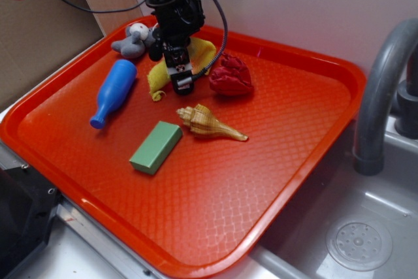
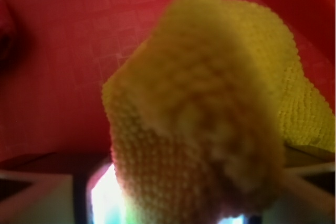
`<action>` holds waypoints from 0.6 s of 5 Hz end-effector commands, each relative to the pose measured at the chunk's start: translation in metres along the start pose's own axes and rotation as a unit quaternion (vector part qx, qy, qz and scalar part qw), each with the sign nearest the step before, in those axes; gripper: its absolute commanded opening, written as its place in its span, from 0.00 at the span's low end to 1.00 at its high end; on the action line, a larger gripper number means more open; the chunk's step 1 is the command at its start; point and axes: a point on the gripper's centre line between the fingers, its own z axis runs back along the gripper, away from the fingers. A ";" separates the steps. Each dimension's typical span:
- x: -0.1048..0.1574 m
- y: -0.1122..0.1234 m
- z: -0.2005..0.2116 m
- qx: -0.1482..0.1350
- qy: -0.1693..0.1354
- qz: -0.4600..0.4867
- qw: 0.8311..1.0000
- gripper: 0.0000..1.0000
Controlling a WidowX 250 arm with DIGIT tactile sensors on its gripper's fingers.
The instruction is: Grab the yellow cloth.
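Observation:
The yellow cloth (image 1: 157,78) lies bunched near the back of the red tray (image 1: 281,161), between the blue bottle and the dark red cloth ball. My gripper (image 1: 180,80) is down in the middle of it, with yellow fabric showing on both sides of the fingers. In the wrist view the yellow cloth (image 2: 210,114) fills most of the frame. It rises in a blurred peak and runs down between the jaws, which look shut on it. The fingers show on either side of the fabric.
A blue bottle (image 1: 113,91) lies left of the cloth, with a grey plush toy (image 1: 134,39) behind it. A dark red cloth ball (image 1: 230,76) sits to the right. A tan seashell (image 1: 206,122) and a green block (image 1: 156,147) lie nearer the front. A sink faucet (image 1: 385,89) stands right of the tray.

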 end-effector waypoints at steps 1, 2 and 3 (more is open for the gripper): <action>-0.007 0.002 0.077 0.037 -0.087 0.116 0.989 0.00; -0.011 -0.003 0.127 0.069 -0.099 0.233 0.965 0.00; -0.021 -0.014 0.171 0.056 -0.056 0.300 0.951 0.00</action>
